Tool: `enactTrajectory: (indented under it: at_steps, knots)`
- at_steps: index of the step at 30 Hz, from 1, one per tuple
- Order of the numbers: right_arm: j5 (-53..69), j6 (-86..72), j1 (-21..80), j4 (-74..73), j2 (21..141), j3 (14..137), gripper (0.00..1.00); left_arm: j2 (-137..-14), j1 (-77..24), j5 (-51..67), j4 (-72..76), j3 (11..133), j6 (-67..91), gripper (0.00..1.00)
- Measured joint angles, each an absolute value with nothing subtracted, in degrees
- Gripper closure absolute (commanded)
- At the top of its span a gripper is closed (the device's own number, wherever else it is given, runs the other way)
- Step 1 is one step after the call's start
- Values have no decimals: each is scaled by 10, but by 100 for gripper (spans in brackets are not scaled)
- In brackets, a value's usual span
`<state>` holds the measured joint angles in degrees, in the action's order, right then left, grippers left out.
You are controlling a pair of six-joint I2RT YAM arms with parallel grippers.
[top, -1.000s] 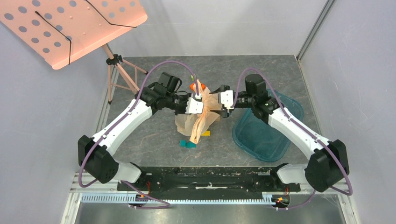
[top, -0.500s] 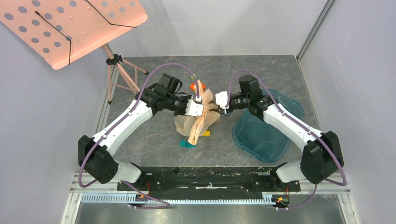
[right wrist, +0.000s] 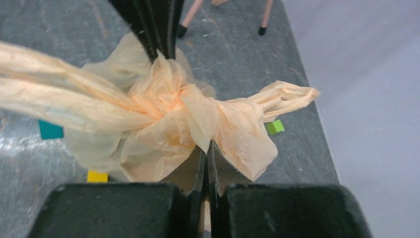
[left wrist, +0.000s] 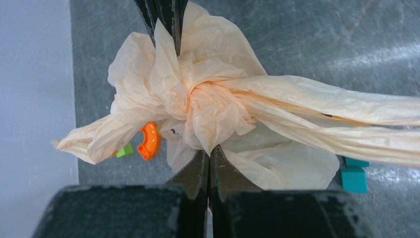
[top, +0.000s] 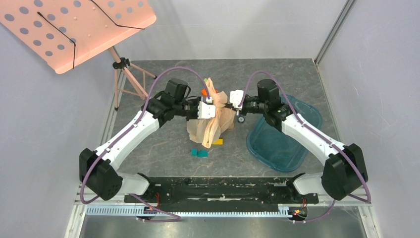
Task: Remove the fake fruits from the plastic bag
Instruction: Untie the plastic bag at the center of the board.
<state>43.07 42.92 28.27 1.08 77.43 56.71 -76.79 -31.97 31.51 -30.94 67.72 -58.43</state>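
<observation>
As L tool (top: 210,103) pinches plastic bag (top: 214,128), R tool (top: 231,103) does too.

Grey marbled tabletop (top: 163,144): plastic bag (top: 218,124), teal tray (top: 270,148), teal blocks (top: 199,153), yellow block (top: 218,142), tripod stand (top: 120,63).

The plastic bag (top: 214,125) sits at the centre of the top view. It is thin, crinkled, pale peach and translucent. Its upper part is bunched into a tight knot (left wrist: 208,101), and a long twisted strand trails from it toward the lower left.
</observation>
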Motion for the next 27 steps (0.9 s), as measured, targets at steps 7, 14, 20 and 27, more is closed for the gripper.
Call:
enactTrajectory:
  at_steps: [7, 14, 20, 27]
  knots:
    - [352, 275, 267, 142, 753, 533, 100, -748, -306, 290, -204, 650, -463, 98]
    - [319, 82, 207, 284, 745, 473, 100, -703, -286, 254, -76, 571, -356, 98]
    - [282, -87, 159, 393, 745, 429, 100, -675, -278, 211, 38, 497, -269, 98]
    - [212, -254, 155, 531, 724, 321, 100, -650, -277, 136, 199, 389, -137, 98]
